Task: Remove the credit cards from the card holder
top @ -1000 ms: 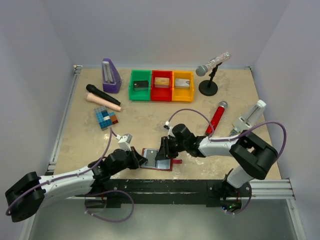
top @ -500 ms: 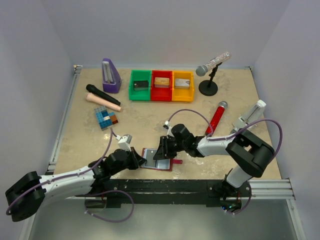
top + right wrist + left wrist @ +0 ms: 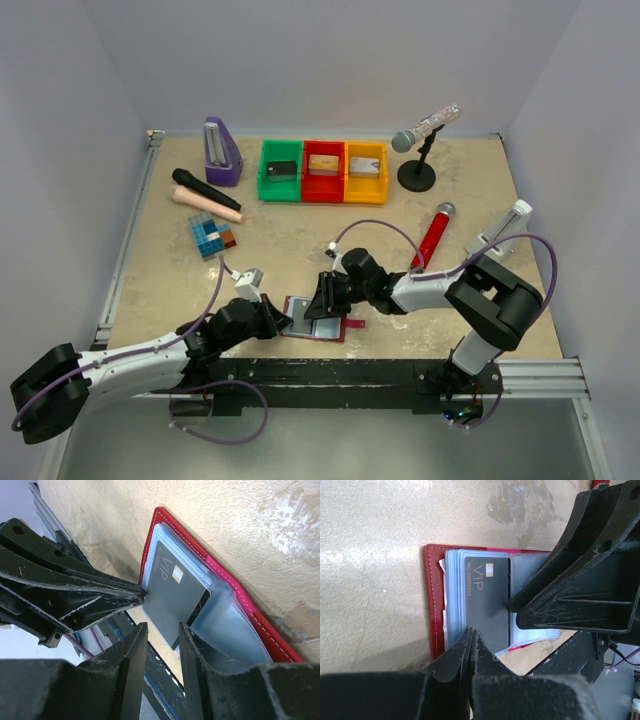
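The left gripper (image 3: pixel 471 632) has its fingers pressed together, tips on the card holder (image 3: pixel 432 600). The right gripper (image 3: pixel 163 628) has its fingers spread, with the black card (image 3: pixel 176 596) just beyond their tips.

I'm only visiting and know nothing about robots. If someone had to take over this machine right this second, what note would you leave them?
Left gripper: shut, tips pressing on the edge of the open dark-red leather card holder.
Right gripper: fingers apart, at the edge of the black VIP credit card; no firm grip shows.
Done: the holder lies open and flat; that card rests on its pale clear pockets, not yet free of them.
Left: draw this card out, then any others. No other card is visible now.
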Available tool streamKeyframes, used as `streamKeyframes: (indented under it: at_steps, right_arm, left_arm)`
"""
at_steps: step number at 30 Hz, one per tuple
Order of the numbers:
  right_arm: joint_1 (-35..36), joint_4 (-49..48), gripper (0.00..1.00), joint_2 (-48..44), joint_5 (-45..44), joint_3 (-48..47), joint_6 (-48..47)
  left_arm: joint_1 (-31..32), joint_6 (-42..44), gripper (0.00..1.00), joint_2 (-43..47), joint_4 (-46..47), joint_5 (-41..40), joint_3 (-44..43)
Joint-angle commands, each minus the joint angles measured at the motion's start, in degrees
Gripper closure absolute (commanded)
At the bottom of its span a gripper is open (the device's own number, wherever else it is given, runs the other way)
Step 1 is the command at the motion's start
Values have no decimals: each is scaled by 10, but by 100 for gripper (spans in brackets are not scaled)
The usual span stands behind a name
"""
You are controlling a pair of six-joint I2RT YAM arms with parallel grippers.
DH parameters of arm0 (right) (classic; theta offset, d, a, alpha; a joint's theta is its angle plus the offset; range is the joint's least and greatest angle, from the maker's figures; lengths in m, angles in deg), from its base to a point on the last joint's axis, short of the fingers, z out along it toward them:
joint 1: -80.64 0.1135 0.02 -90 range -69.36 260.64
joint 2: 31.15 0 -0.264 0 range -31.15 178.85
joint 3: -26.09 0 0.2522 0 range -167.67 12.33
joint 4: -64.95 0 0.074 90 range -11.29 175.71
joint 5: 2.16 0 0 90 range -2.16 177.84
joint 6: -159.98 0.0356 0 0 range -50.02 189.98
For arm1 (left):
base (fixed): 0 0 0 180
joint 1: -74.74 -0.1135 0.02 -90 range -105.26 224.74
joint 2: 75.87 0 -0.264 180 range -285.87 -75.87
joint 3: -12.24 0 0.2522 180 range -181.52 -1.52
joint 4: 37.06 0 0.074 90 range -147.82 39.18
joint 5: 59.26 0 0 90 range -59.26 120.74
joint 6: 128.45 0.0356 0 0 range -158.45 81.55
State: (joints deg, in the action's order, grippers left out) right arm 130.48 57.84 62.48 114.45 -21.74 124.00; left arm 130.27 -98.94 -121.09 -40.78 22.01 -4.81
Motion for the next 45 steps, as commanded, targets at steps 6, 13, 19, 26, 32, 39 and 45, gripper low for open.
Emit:
streamKeyframes:
  at_steps: [6, 13, 19, 26, 32, 39, 45]
  right_arm:
    - [0, -25, 64, -3, 1, 11, 6]
    - [1, -30, 63, -2, -1, 15, 7]
    - [0, -30, 62, -5, -3, 21, 7]
    - [0, -30, 60, -11, -11, 30, 8]
    - [0, -23, 60, -12, -12, 29, 6]
    - [0, -13, 58, -22, -18, 33, 1]
    - [0, -28, 57, -16, -11, 34, 4]
  left_arm:
    - [-2, -3, 100, 22, -47, -24, 4]
    - [-2, -4, 100, 21, -47, -24, 5]
    - [-2, -4, 100, 10, -41, -22, 6]
    - [-2, -5, 100, -1, -35, -20, 5]
    - [-2, -7, 100, -2, -35, -20, 6]
    - [-2, -8, 100, -5, -39, -23, 6]
    - [-2, -9, 100, -11, -32, -20, 6]
